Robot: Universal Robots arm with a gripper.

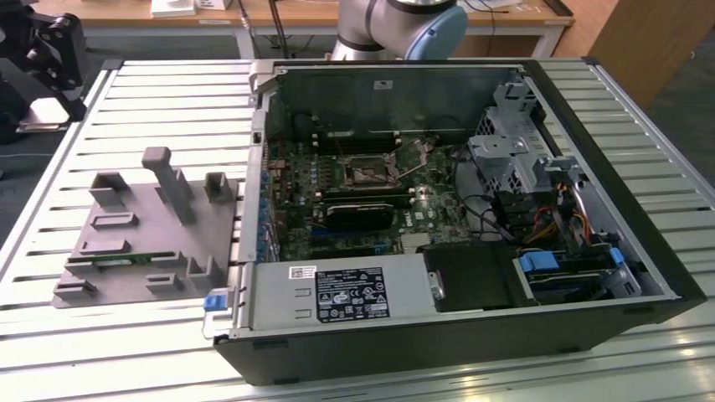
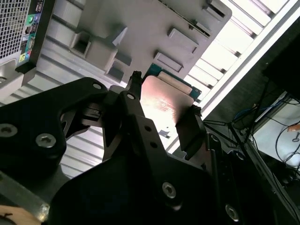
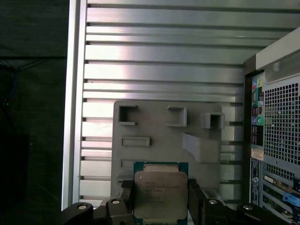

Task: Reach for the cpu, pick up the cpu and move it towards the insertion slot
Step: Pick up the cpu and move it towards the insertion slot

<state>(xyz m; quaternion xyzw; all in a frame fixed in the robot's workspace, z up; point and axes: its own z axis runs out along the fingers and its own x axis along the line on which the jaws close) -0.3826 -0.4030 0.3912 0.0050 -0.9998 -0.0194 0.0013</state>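
The cpu [image 3: 161, 193] is a flat square chip with a silvery top and a pale green rim. My gripper [image 3: 161, 202] is shut on it, one black finger [image 3: 125, 199] on each side. In the second wrist view the cpu [image 2: 165, 99] sits between the same fingers of the gripper [image 2: 163, 101], held in the air above the grey fixture plate [image 2: 140, 23]. The insertion slot [image 1: 367, 172] is a small dark square socket with a metal frame on the green board inside the open computer case, to the exterior view's right of the fixture plate [image 1: 134, 243].
The open black case [image 1: 447, 335] has tall side walls, a power supply box [image 1: 335, 295] at its front and drive cages [image 1: 520, 159] with cables on the exterior view's right. The fixture plate bears upright grey posts [image 1: 167, 180]. All stand on a slatted metal table [image 1: 167, 100].
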